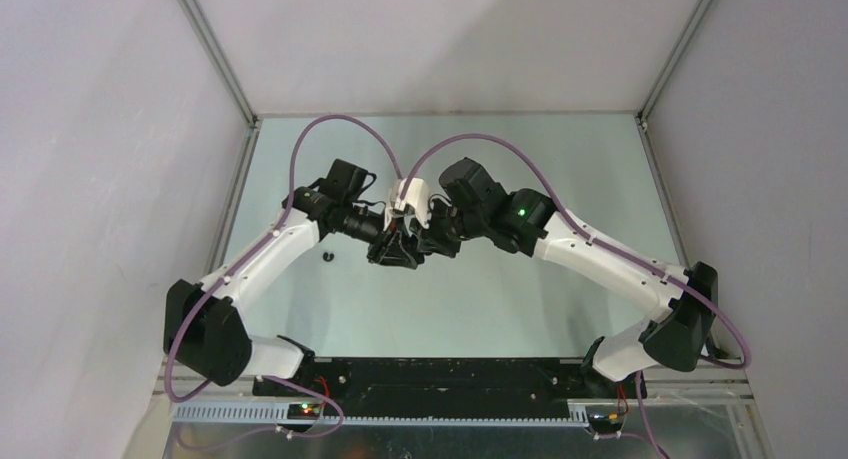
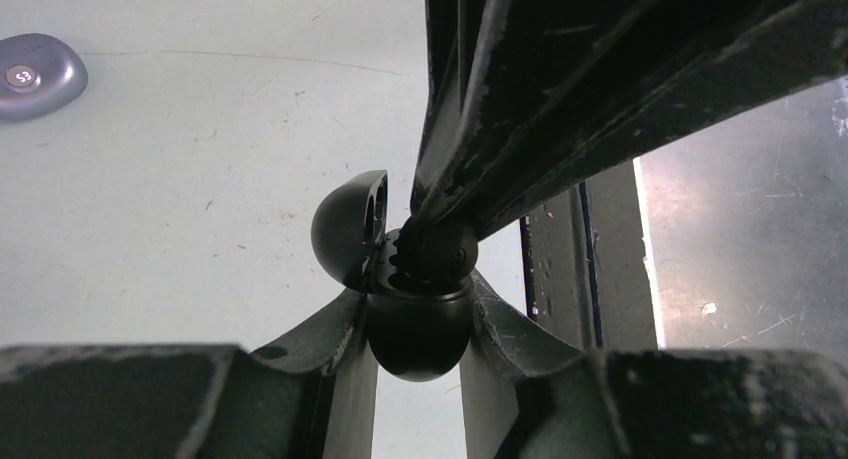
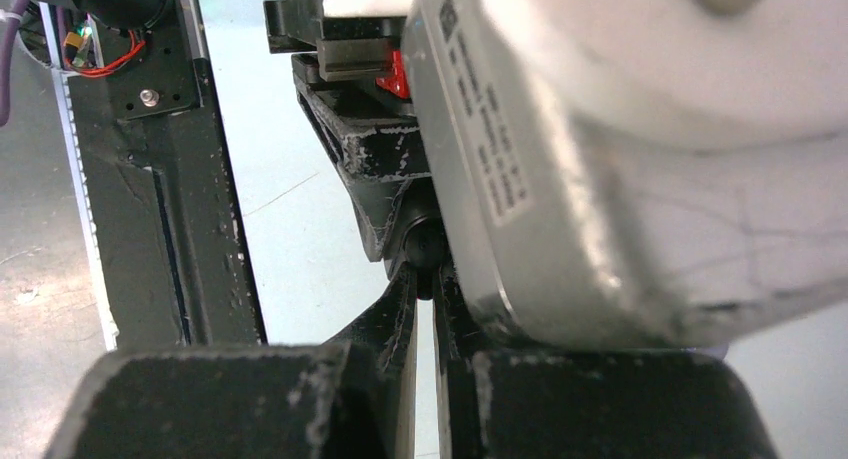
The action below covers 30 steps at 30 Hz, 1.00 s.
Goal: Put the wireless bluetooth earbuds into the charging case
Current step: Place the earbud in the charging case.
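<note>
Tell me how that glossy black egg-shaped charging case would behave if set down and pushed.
Pinched in the left hand, the glossy black egg-shaped charging case looks smooth and rounded, so it's probably slippery and apt to roll. Its open lid might swing shut if nudged.

Black charging case glossy plastic — table matt, scratched; purple case satin.
</note>
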Tool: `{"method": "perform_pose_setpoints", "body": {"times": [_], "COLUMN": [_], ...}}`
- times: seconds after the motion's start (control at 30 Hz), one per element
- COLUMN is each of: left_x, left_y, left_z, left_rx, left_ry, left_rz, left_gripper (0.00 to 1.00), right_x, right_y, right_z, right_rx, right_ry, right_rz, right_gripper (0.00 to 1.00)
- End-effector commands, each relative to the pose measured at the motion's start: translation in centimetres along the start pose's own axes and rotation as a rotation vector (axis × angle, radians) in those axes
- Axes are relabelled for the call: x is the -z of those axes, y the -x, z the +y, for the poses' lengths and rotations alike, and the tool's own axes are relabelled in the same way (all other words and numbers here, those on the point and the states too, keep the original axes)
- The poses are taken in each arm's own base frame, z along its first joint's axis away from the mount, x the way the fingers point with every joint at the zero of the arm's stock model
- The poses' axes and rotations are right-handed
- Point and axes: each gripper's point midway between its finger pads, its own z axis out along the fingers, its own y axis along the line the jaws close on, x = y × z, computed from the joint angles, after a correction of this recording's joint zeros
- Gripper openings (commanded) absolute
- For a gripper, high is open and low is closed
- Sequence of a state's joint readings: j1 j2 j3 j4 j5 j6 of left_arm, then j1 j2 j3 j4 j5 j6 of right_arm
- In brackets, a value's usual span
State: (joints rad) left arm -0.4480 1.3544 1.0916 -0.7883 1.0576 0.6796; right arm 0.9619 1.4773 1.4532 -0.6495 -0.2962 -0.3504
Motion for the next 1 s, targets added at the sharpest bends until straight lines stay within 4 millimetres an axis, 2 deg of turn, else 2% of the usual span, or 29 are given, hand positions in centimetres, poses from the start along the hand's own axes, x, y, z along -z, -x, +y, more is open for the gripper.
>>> {"method": "perform_pose_setpoints", "body": {"times": [0.0, 0.23, 0.4, 0.67, 0.97], "left_x": [-0.32, -0.32, -0.31, -0.33, -0.33], "left_y": [1.50, 1.55, 1.47, 1.53, 1.44], "left_z": [-1.04, -1.28, -1.40, -1.46, -1.73], "left_rx": [-0.132, -0.137, -0.142, -0.142, -0.140], "left_ry": [-0.005, -0.014, -0.016, -0.021, -0.036], "left_rz": [-0.018, -0.016, -0.012, -0.013, -0.010], "left_gripper": [0.13, 0.13, 0.13, 0.13, 0.13], "right_x": [-0.48, -0.55, -0.95, -1.31, -1.17], "right_y": [1.37, 1.47, 1.56, 1.62, 1.89], "right_z": [1.24, 1.52, 0.96, 1.39, 0.80], "right_rx": [0.007, 0.009, -0.003, 0.002, -0.001], "right_ry": [0.049, 0.057, 0.019, 0.026, -0.013], "right_rz": [-0.043, -0.045, -0.046, -0.041, -0.048], "right_gripper": [0.05, 0.06, 0.08, 0.20, 0.18]}}
